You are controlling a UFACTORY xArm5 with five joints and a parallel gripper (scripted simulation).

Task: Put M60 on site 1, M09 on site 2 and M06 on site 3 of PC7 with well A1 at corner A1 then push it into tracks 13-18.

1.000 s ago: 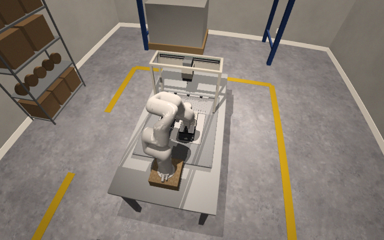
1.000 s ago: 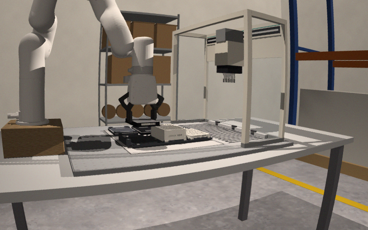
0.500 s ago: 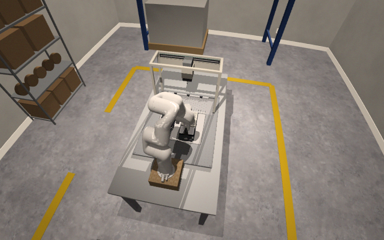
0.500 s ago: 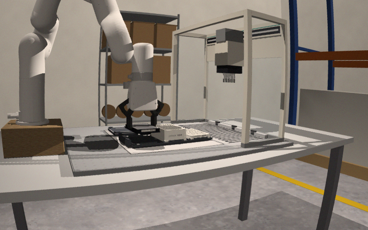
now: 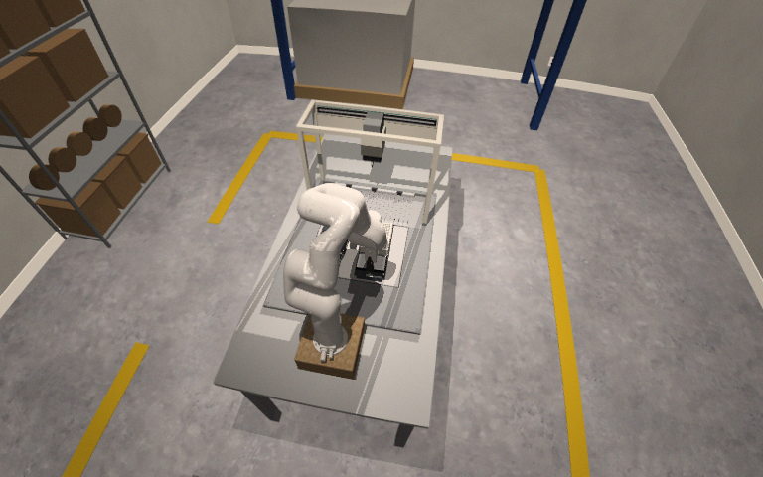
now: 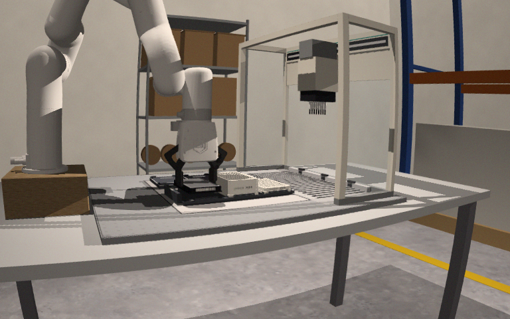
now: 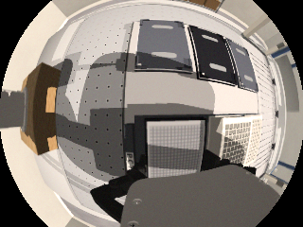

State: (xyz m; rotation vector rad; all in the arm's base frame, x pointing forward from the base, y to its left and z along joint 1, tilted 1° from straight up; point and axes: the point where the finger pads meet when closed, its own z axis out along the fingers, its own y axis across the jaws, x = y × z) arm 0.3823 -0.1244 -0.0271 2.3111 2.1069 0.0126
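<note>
Exterior view, centre of frame: gripper (image 5: pixel 370 268) (image 6: pixel 196 181) (image 7: pixel 175 162) upright, its fingers set wide and closed on M60 (image 6: pixel 195 184) (image 7: pixel 175 147), the dark-edged plate. M60 is at site 1 of PC7 (image 6: pixel 172 195) (image 7: pixel 140 137), by the handle end; whether it is fully down on the site, cannot tell.

M09 (image 6: pixel 237 184) (image 7: pixel 235 142), tall and pale, stands just beside M60 on the rail side. Little room there for the near finger between plate and block. M06 (image 6: pixel 272 185) (image 7: pixel 256 137), lower, sits beyond it on the same carrier.

PC7 lies on the pale apron (image 5: pixel 397 258) (image 6: pixel 188 208), its far end pointing right in the exterior view, toward the rails (image 5: pixel 393 205) (image 6: pixel 319 182) (image 7: pixel 267 95). A strip of apron shows along its near long edge. In the wrist view a broader strip separates its upper edge from the three nests (image 7: pixel 163 43), which run from upper centre to upper right.

Right of centre in the exterior view, the front post (image 6: pixel 340 112) rises beside the rails, well apart from the fingers. Top view: arm hides much of the carrier.

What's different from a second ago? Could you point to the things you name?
The arm lowered the grey-topped rectangular well plate (image 5: pixel 378 261) (image 6: pixel 201 185) (image 7: pixel 175 144) down toward site 1 of the black carrier (image 5: pixel 360 274) (image 6: pixel 173 195) (image 7: pixel 140 127). No new grip or release: it is between the fingers throughout. The carrier and the white deep-well block (image 6: pixel 238 185) (image 7: pixel 237 139) show no visible shift.
</note>
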